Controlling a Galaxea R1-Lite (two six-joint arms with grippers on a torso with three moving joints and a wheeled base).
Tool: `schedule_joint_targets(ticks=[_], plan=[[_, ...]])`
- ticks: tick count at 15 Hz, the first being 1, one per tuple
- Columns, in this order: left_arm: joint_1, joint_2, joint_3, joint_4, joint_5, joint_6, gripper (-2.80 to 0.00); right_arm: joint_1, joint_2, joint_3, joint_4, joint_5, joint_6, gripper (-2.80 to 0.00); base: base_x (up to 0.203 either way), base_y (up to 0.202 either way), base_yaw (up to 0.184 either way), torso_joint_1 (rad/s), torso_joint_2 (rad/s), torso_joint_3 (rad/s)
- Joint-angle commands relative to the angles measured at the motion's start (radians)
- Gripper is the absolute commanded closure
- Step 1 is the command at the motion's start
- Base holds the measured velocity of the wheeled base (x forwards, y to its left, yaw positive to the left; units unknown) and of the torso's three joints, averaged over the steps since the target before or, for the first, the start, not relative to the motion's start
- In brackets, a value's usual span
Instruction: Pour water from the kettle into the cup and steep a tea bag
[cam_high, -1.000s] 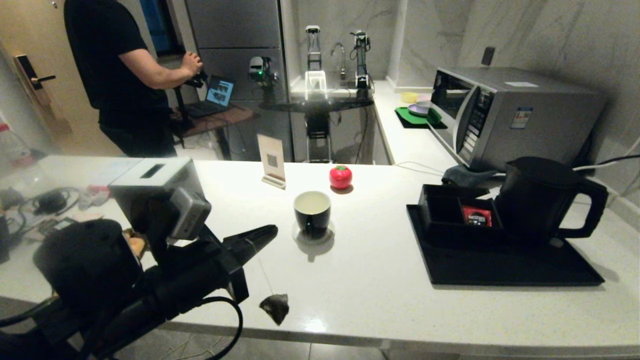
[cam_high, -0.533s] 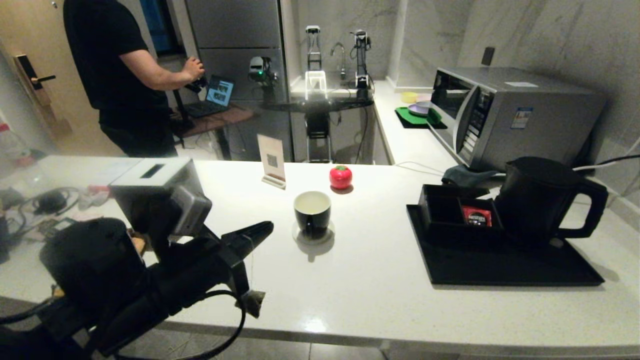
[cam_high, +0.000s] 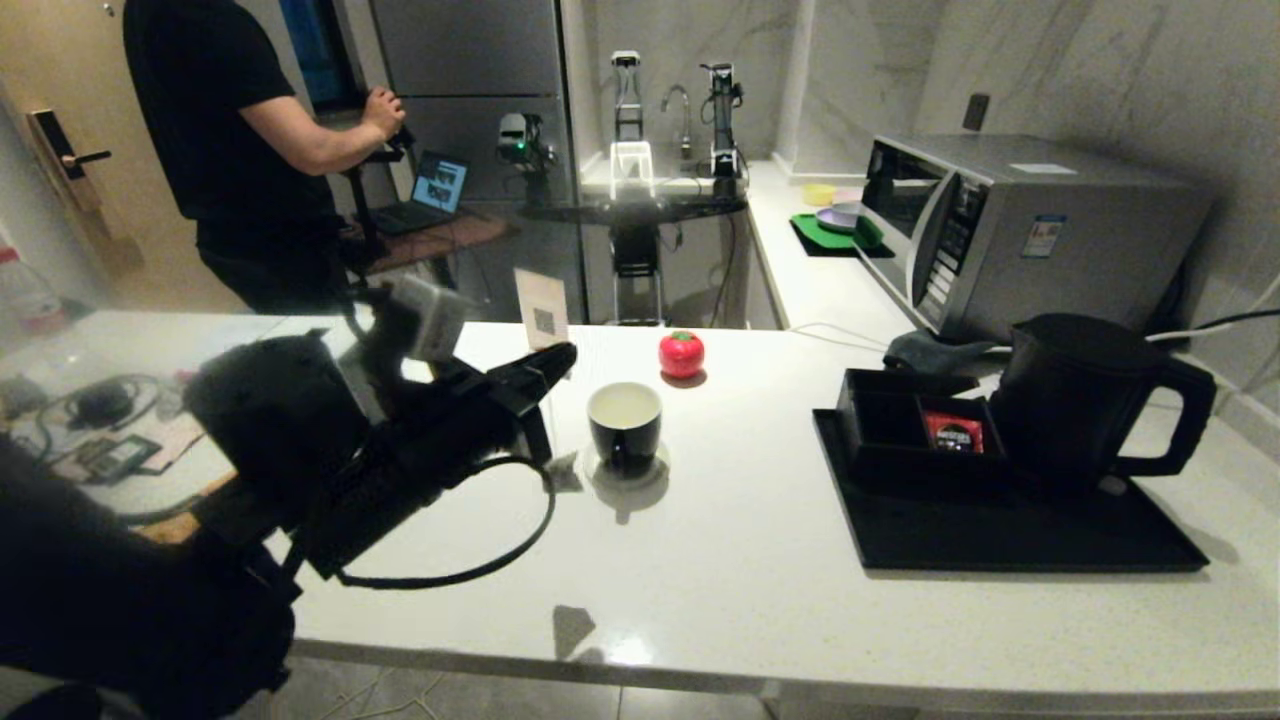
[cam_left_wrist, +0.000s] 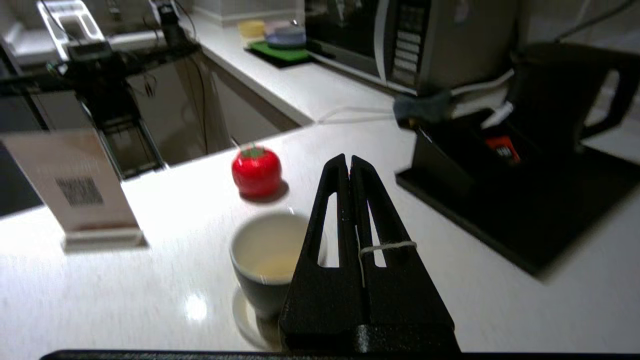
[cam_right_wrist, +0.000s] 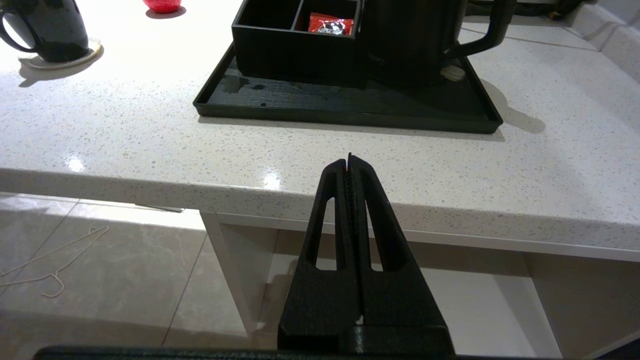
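Left gripper (cam_high: 560, 357), fingers pressed together and pinching a tea bag string (cam_left_wrist: 387, 246), hangs well above the white counter (cam_high: 720, 560), close to the cup (cam_high: 624, 425) at its 9 o'clock. A tea bag (cam_high: 566, 468) dangles beneath it beside the cup. Right gripper (cam_right_wrist: 348, 159), clenched on nothing, sits above the counter's near edge. Farther off, at the cup's 3 o'clock, the kettle (cam_high: 1085, 395) stands upright on a black tray (cam_high: 1000, 540), touching a compartment box (cam_high: 905, 425).
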Motion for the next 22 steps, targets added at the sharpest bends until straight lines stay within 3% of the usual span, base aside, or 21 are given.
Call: schedule_joint_targets(ticks=[1, 6, 13, 22], plan=[[0.005, 0.057, -0.078, 0.007, 0.004, 0.005, 0.00, 0.001, 0.001, 0.000, 0.000, 0.000, 0.000, 0.00, 0.000, 0.000, 0.000, 0.000, 0.00, 0.000], [0.034, 0.088, -0.226, 0.135, 0.019, 0.026, 0.00, -0.001, 0.001, 0.000, 0.000, 0.000, 0.000, 0.00, 0.000, 0.000, 0.000, 0.000, 0.00, 0.000], [0.099, 0.213, -0.423, 0.166, 0.017, 0.025, 0.00, 0.001, 0.001, 0.000, 0.000, 0.000, 0.000, 0.00, 0.000, 0.000, 0.000, 0.000, 0.00, 0.000], [0.092, 0.362, -0.637, 0.254, 0.007, 0.027, 0.00, 0.000, 0.001, 0.000, 0.000, 0.000, 0.000, 0.00, 0.000, 0.000, 0.000, 0.000, 0.00, 0.000]])
